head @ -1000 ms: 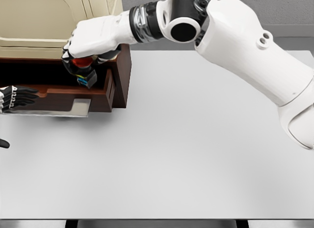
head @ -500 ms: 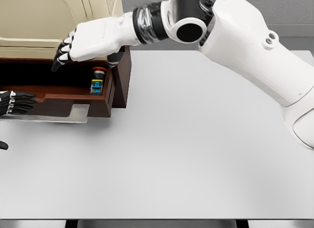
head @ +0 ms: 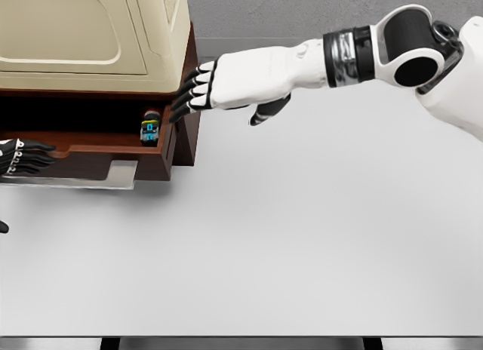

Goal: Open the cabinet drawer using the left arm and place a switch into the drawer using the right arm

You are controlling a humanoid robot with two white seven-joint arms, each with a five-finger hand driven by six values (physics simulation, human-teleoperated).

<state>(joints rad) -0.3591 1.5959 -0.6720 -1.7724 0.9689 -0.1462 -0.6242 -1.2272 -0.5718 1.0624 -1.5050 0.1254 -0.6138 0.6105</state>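
The dark wooden cabinet (head: 187,131) stands at the table's far left with its drawer (head: 113,160) pulled out. The switch (head: 151,127), with a red button and a blue and yellow body, stands upright in the drawer's right end. My right hand (head: 198,92) hovers just right of the cabinet's corner, above the table. Its fingers are spread and hold nothing. My left hand (head: 23,155) shows at the left edge, dark fingers lying along the drawer's front. Whether they grip the front I cannot tell.
A beige appliance (head: 90,33) sits on top of the cabinet. A silver handle plate (head: 121,170) hangs on the drawer front. The white table (head: 302,237) stretches right and forward of the cabinet.
The right hand let go of the switch, which now stands in the drawer. The hand then drew back to the right, out from over the drawer. The left hand barely moved.
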